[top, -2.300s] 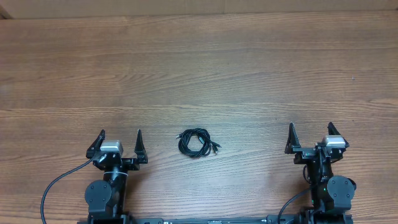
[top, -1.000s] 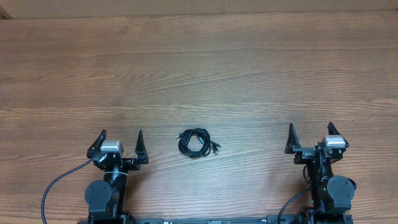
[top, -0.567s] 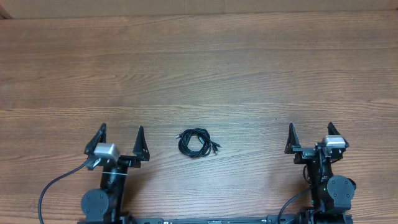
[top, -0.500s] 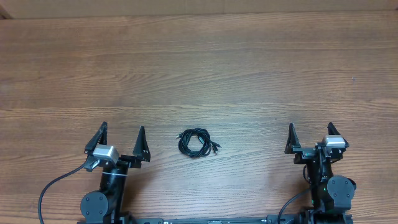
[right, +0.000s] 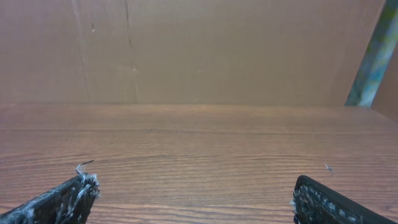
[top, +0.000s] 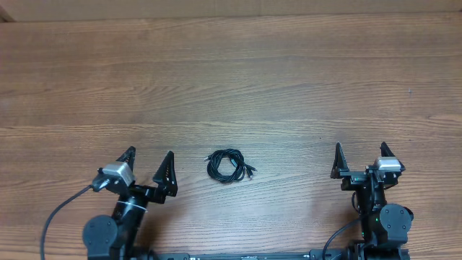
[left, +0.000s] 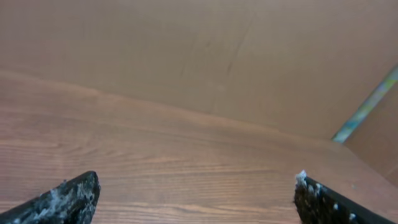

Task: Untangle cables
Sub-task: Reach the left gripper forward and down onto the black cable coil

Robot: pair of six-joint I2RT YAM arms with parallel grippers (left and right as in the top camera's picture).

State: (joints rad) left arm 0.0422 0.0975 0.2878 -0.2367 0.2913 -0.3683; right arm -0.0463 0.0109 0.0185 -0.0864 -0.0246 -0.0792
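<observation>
Your left gripper (top: 150,153) and your right gripper (top: 361,146) both stand spread wide, holding nothing. You find the small tangled bundle of thin black cables (top: 229,165) between them on the brown wooden table (top: 289,87), nearer the left one.

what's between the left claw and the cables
Only bare wooden table lies between the left claw and the cables. The overhead view shows it.
</observation>
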